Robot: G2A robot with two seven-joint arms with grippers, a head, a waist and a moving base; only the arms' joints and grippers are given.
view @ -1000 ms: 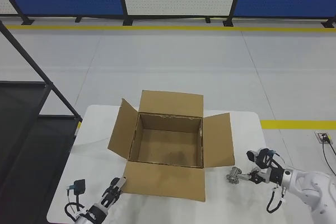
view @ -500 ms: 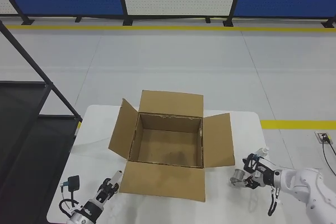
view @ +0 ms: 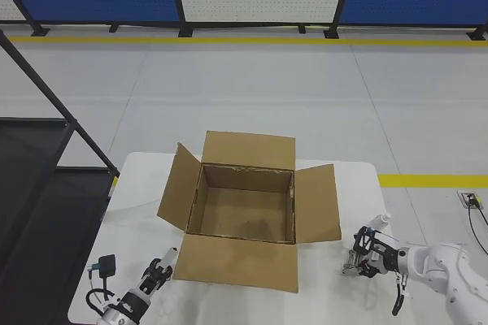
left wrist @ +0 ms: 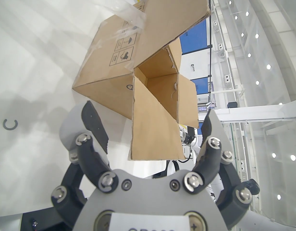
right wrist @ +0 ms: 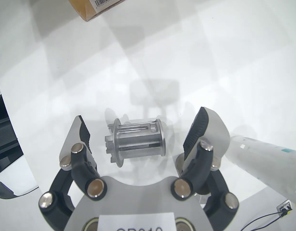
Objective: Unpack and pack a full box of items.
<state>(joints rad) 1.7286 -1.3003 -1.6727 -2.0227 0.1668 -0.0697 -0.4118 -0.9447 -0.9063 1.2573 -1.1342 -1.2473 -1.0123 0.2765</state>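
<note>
Right gripper (right wrist: 142, 117), fingers apart, straddles the flanged metal part (right wrist: 136, 141), ready for grasping; left gripper (left wrist: 150, 111), also spread, faces the open cardboard box (view: 248, 150).

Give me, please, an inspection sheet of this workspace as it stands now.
Surface: white table, carrying the cardboard box at its middle.
Job's things: cardboard box open, flaps out, nothing seen inside; metal part lying on the table; pale plastic tube beside the right gripper.
Clutter: small split ring on the table.
Grippers: left gripper open, near a box corner; right gripper open, straddling the metal part, not touching it.
Cables: floor cable running to a socket.
Surroundings: black rack, blue barriers, yellow floor lines.
</note>
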